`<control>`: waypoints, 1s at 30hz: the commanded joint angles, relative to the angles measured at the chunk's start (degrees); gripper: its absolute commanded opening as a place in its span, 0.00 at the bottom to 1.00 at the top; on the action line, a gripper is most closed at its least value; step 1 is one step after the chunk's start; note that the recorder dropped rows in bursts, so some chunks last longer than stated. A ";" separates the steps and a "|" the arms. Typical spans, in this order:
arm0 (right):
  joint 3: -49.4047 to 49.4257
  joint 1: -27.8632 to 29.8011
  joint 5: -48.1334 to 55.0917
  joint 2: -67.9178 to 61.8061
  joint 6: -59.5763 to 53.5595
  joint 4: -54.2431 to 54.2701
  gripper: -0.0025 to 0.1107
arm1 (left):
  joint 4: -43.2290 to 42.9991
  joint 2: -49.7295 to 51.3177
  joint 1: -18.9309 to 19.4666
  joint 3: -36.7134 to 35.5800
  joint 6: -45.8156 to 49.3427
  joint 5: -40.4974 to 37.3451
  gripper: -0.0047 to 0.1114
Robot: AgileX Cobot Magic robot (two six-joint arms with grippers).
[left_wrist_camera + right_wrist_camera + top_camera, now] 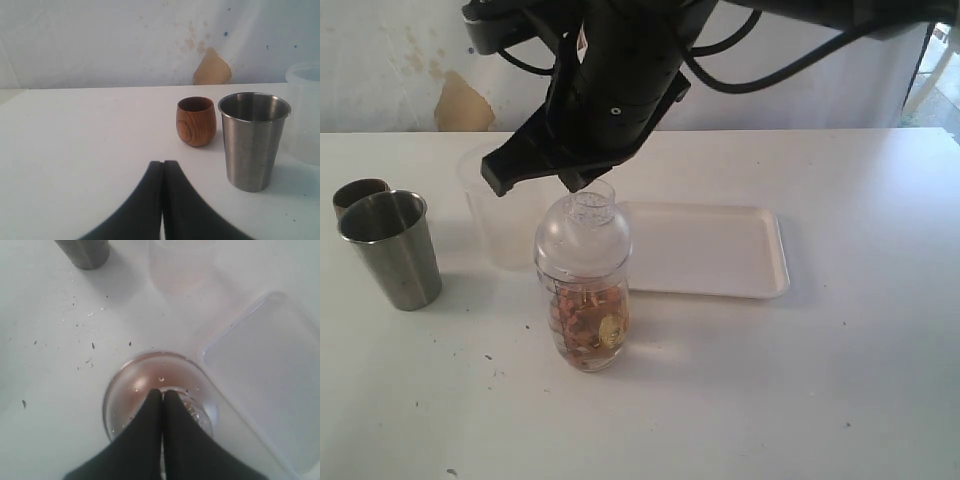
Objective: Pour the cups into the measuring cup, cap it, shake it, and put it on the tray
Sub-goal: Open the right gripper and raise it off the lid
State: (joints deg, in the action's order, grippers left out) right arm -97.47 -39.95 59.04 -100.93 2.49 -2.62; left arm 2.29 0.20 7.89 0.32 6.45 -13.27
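Observation:
The measuring cup (586, 320) stands on the white table with a clear domed cap (582, 235) on it and brownish-orange contents inside. My right gripper (163, 391) is shut and empty, its tips right over the top of the cap (140, 380); I cannot tell if they touch. At the far left stand a steel cup (392, 250) and, behind it, a small wooden cup (358, 193). My left gripper (163, 162) is shut and empty, well above the table, facing the wooden cup (196, 121) and the steel cup (252, 142). The white tray (720, 250) lies just right of the measuring cup.
A frosted plastic cup (495, 225) without marks stands behind and left of the measuring cup, between it and the steel cup. Small dark specks dot the table (800, 400) around the measuring cup. The right arm (610, 90) and its cables hang over the back middle.

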 commanded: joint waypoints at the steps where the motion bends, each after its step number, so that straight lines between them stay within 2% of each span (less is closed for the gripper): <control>1: 1.01 0.01 -0.42 -0.30 0.32 0.28 0.02 | -0.05 -0.20 -0.01 -0.32 -0.18 -0.10 0.04; 17: 1.00 0.01 2.52 -0.45 -0.91 -0.54 0.02 | -0.05 -0.20 -0.01 -0.32 -0.18 -0.10 0.04; 22: 1.00 0.01 -0.89 2.63 -1.03 -1.06 0.03 | -0.05 -0.20 -0.01 -0.32 -0.18 -0.10 0.04; 25: 1.00 0.01 -1.87 4.22 -1.13 -1.06 0.10 | -0.05 -0.20 -0.01 -0.32 -0.18 -0.10 0.04; 30: 1.00 0.01 0.97 6.20 -0.38 -1.06 0.41 | -0.05 -0.20 -0.01 -0.32 -0.18 -0.10 0.04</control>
State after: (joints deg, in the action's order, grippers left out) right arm -96.52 -39.95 58.40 -95.97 1.92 -3.29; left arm 2.29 0.20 7.89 0.32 6.45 -13.27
